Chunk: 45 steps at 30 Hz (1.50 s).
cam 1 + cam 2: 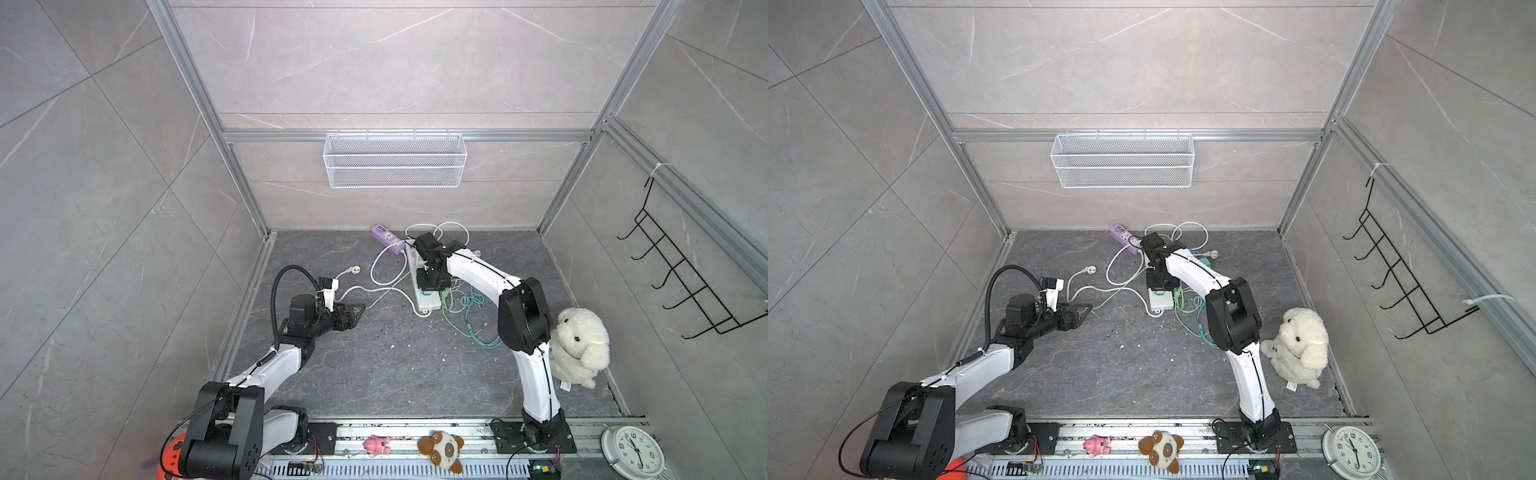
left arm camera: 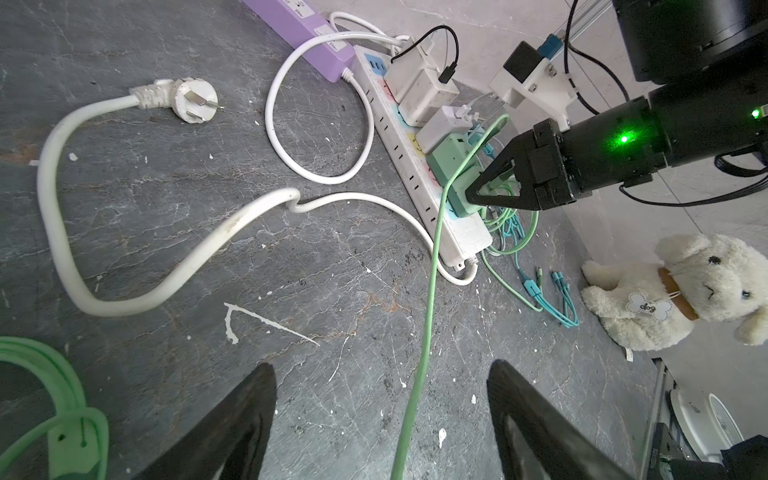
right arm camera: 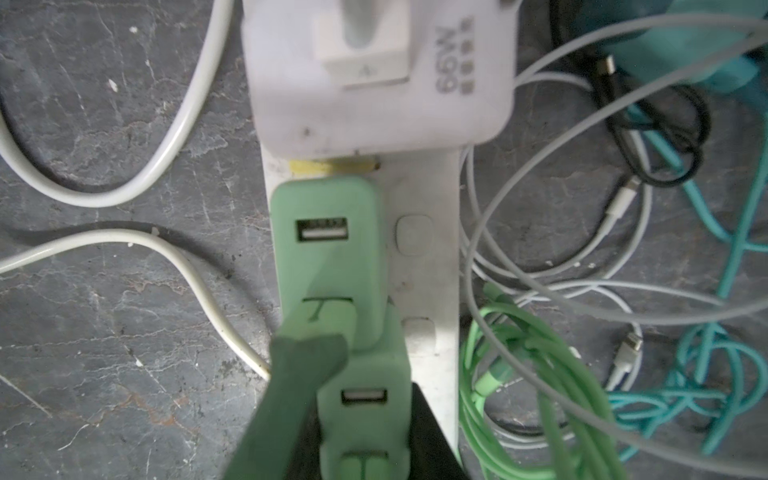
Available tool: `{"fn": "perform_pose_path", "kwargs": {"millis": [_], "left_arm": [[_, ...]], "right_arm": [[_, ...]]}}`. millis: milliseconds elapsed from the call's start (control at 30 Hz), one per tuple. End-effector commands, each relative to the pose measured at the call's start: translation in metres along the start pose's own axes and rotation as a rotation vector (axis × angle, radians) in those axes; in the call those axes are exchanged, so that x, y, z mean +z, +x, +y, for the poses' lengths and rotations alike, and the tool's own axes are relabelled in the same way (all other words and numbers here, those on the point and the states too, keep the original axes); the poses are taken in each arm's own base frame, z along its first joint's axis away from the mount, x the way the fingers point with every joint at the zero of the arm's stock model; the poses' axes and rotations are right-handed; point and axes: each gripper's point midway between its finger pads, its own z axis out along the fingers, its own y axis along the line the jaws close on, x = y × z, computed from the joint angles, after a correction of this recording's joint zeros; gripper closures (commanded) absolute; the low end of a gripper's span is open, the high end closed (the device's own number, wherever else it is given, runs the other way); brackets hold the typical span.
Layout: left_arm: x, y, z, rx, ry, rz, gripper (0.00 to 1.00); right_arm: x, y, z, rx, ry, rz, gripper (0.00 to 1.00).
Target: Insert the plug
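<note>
Right wrist view: right end effector (image 3: 363, 374) is clamped on green USB charger (image 3: 361, 422), which sits on the white power strip (image 3: 440, 291) just beside a second green charger (image 3: 328, 266); prong depth is hidden. Step, judged: seating the charger. Next calls for a straight downward press, then release. Left end effector (image 2: 382, 370) hangs, jaws apart, over worktop (image 2: 166, 208), straddling green cable (image 2: 428, 311).

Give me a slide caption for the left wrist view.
Right tool clamps a mint-green USB charger on the long white power strip; open left tool faces a loose white three-pin plug.
</note>
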Motion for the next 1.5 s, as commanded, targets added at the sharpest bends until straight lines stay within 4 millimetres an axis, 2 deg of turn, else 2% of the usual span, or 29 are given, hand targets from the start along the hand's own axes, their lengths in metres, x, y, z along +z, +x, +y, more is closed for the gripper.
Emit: {"fn": "perform_pose_path", "kwargs": {"millis": [0,133,233,333,467,500,800,1000,1133,1200,1267,1300,1467], "left_arm": [[-0.002,-0.016,-0.011,0.054,0.033,-0.033,0.18],[-0.005,-0.018,-0.010,0.052,0.014,-0.040,0.18],[-0.012,-0.024,-0.005,0.039,-0.042,-0.075,0.14],[-0.022,-0.031,0.002,0.030,-0.119,-0.110,0.11],[-0.036,-0.038,0.013,0.031,-0.225,-0.143,0.08],[-0.038,-0.040,0.014,0.032,-0.238,-0.153,0.07],[-0.058,-0.077,0.021,0.076,-0.362,-0.234,0.01],[-0.080,-0.105,0.026,0.099,-0.447,-0.301,0.01],[-0.091,-0.130,0.029,0.117,-0.490,-0.360,0.01],[-0.088,-0.143,0.033,0.097,-0.477,-0.369,0.00],[-0.084,-0.155,0.048,0.037,-0.509,-0.344,0.00],[-0.076,-0.158,0.060,-0.010,-0.523,-0.310,0.00],[-0.032,-0.179,0.100,-0.126,-0.507,-0.172,0.00]], "right_arm": [[0.054,0.028,-0.021,0.020,0.073,0.128,1.00],[0.068,0.040,-0.019,0.039,0.098,0.177,1.00],[0.075,0.047,-0.006,0.053,0.070,0.195,1.00],[0.076,0.045,0.024,0.026,-0.034,0.188,1.00],[0.062,0.039,0.066,-0.025,-0.127,0.172,1.00],[0.060,0.040,0.071,-0.029,-0.119,0.174,1.00],[0.048,0.070,0.110,-0.009,-0.116,0.196,1.00],[0.052,0.095,0.163,-0.045,-0.165,0.216,1.00],[0.045,0.110,0.199,-0.093,-0.188,0.216,1.00],[0.037,0.111,0.206,-0.107,-0.185,0.209,1.00],[0.044,0.117,0.207,-0.112,-0.168,0.221,1.00],[0.042,0.117,0.209,-0.112,-0.166,0.212,1.00],[0.032,0.109,0.211,-0.123,-0.150,0.174,0.86]]}}
